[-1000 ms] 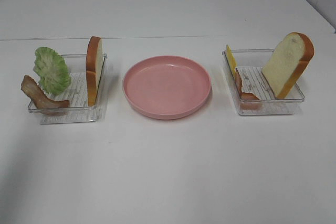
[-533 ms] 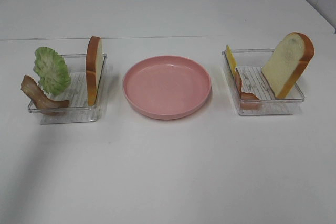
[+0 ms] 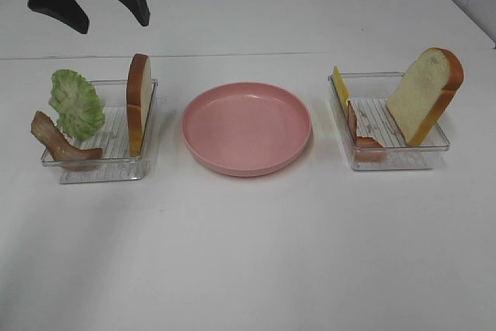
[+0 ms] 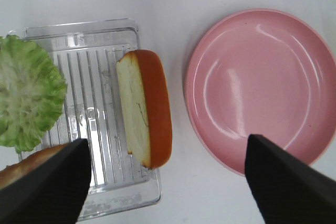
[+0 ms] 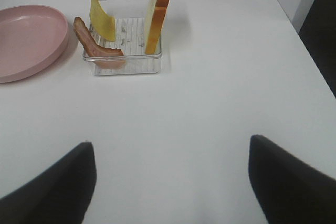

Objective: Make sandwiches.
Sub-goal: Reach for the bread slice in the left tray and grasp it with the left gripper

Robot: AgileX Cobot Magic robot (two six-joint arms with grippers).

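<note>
**Table** (image 3: pixel 248 253): white, matte, flat top; carries every item below.

**Plate** (image 3: pixel 246 128): pink, round, glossy plastic with a low raised rim. It sits at the centre between the two trays and touches neither.

**Left tray** (image 3: pixel 101 168) and **right tray** (image 3: pixel 395 159): clear hard plastic, squarish, with low walls and ribbed floors. All the sandwich parts sit in these two.

**Right bread slice** (image 3: pixel 425 94): white spongy face, orange-brown crust, domed top. It stands tilted in the right tray, leaning toward the tray's outer side.

**Left bread slice** (image 3: pixel 139 102): same make. It stands upright on edge along the left tray's wall nearest the plate.

**Lettuce leaf** (image 3: pixel 76 104): green, ruffled and veined, with a paler centre. It stands up at the outer side of the left tray.

**Left bacon strip** (image 3: pixel 58 143): brown-red and wavy. It lies across the left tray's near outer corner, with one end rising past the rim.

**Right bacon strip** (image 3: pixel 363 136): brown-red and curved. It runs along the right tray's plate-side wall.

**Cheese slice** (image 3: pixel 340 87): yellow, thin and smooth. It leans at the far plate-side corner of the right tray.

**Left gripper** (image 3: pixel 113 21): dark fingers spread wide, grasping nothing. It hangs above the left tray, and its wrist view shows the left bread slice and the plate's edge between the fingers.

**Right gripper** (image 5: pixel 170 142): dark fingers spread wide, grasping nothing. It hangs over bare table, well apart from the right tray.
</note>
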